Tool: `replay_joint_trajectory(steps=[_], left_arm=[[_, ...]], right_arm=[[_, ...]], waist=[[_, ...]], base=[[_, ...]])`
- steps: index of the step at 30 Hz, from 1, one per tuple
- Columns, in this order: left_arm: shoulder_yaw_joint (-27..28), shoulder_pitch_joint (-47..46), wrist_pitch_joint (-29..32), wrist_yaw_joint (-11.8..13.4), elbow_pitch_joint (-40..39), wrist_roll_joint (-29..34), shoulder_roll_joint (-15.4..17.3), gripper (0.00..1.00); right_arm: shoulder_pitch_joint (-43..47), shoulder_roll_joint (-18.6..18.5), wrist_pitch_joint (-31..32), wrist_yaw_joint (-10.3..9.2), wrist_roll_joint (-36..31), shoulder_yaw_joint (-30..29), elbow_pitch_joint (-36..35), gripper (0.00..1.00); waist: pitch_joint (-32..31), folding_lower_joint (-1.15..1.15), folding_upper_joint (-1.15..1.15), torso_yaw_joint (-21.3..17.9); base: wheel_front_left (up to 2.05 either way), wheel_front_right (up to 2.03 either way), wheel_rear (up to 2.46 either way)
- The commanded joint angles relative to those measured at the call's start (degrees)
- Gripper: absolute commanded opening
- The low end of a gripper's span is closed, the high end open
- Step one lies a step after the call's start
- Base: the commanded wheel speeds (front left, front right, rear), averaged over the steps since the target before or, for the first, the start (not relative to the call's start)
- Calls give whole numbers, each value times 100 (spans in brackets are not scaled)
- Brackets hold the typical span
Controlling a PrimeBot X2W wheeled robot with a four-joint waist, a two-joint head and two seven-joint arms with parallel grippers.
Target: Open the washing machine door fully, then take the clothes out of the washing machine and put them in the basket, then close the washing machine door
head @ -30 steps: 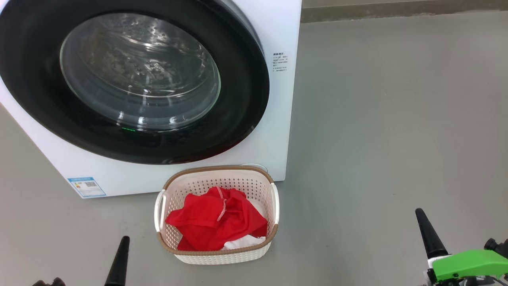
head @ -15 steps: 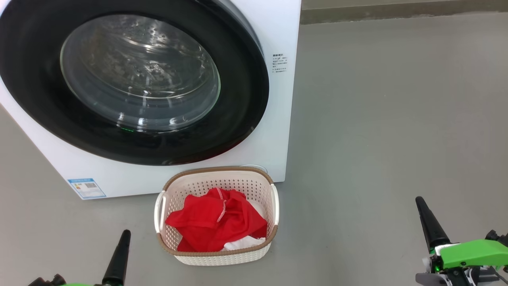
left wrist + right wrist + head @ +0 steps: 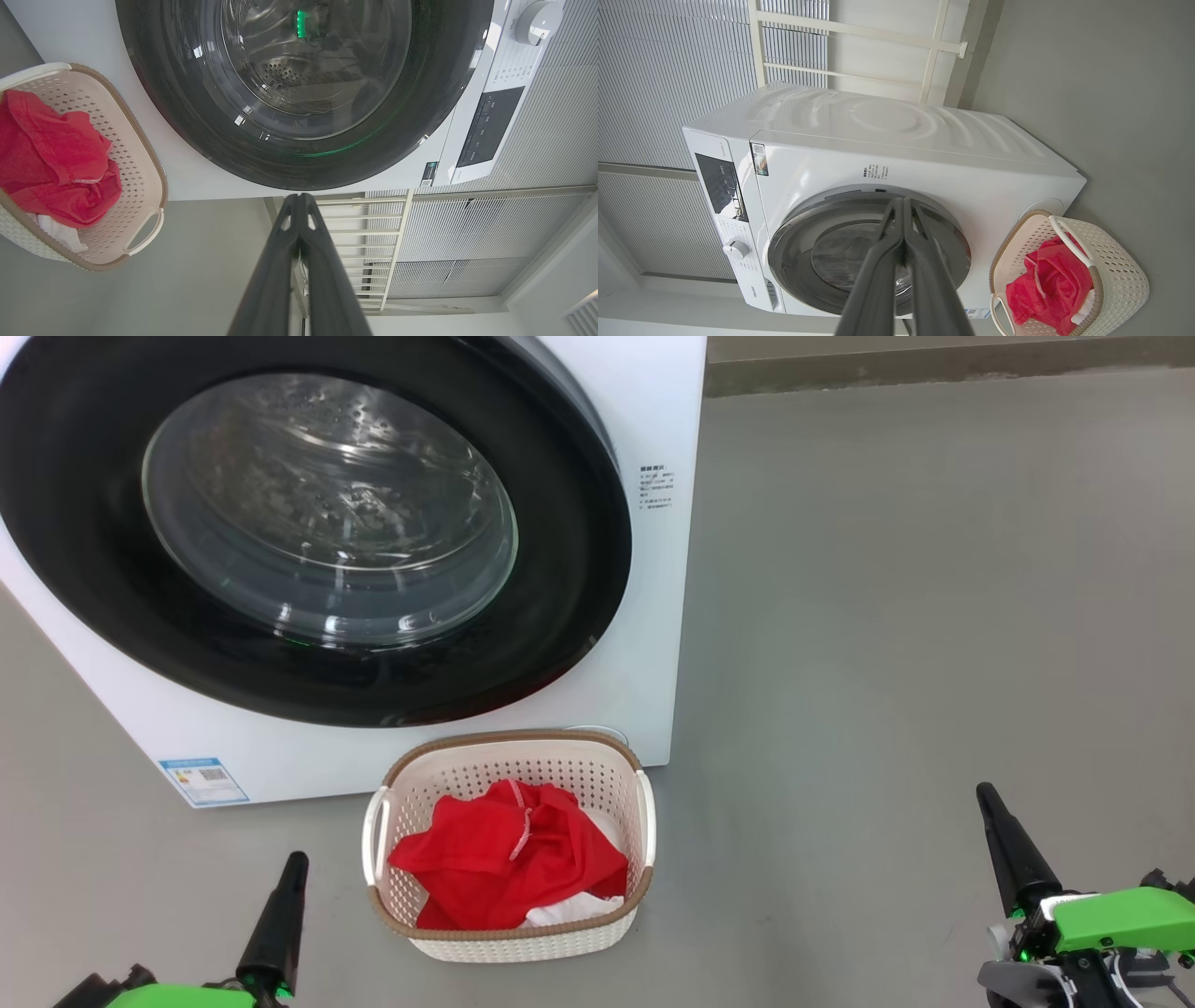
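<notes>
basket (image 3: pixel 560 767): on the floor (image 3: pixel 887 616), ahead and right of the left gripper (image 3: pixel 296 861), well left of the right gripper (image 3: pixel 982 791)
clothes (image 3: pixel 495 868): in the basket
washing machine (image 3: pixel 653 616): just behind the basket, ahead of the 2 grippers
washing machine door (image 3: pixel 560 569): on the machine's front, above the basket

We read nothing for sure: the washing machine (image 3: pixel 665 616) carries a blue label (image 3: pixel 203 781) with a QR code, a small grey print block (image 3: pixel 656 487), a corner sticker (image 3: pixel 759 159) and dark control panel (image 3: pixel 720 186) markings, all too small.
</notes>
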Motion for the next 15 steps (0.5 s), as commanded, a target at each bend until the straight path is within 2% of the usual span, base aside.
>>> replay_joint_trajectory(steps=[1,15], left_arm=[[213,-257,71,-40,-139,-179,48,0],[220,-272,98,-41,-140,-279,46,0]], right_arm=[[-312,-96,52,-3,157,68,-186,0],[-331,-93,84,-3,251,59,-191,0]], waist=[[-2,0,0,-1],[-5,0,0,-2]], base=[[0,0,0],[0,0,0]])
